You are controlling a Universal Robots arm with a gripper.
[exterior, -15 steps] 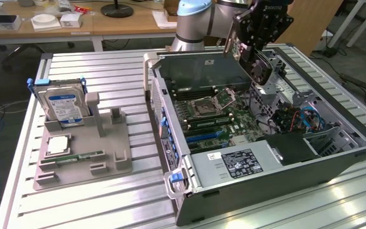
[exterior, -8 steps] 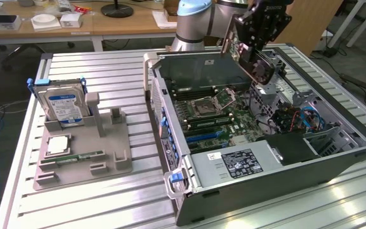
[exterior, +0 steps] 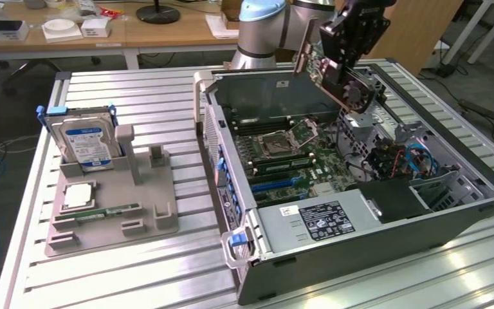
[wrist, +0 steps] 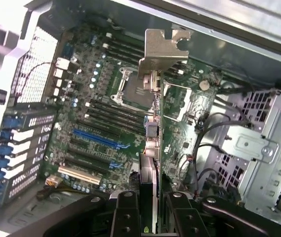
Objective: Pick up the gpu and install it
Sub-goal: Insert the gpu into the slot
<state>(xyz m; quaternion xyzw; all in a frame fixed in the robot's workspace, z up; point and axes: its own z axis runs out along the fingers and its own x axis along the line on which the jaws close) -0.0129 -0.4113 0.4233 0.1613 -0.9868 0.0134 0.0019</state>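
**A:** Where is your card right now?

**B:** Your pincer is closed narrow on the gpu. It holds the card on edge and tilted above the far end of the open computer case, clear of the motherboard. In the wrist view the card hangs between the fingers, with its metal bracket at the end away from them.

**A:** Which step is that?

**B:** Pickup looks done, so you are mid-carry toward installing. I judge that seating it calls for squaring the card's lower edge over a slot. I count one blue slot.

**A:** And the count?

**B:** There is one gpu. Toward the table's edge at the exterior view's left, one grey holder carries one hard drive, one memory stick and one processor chip.
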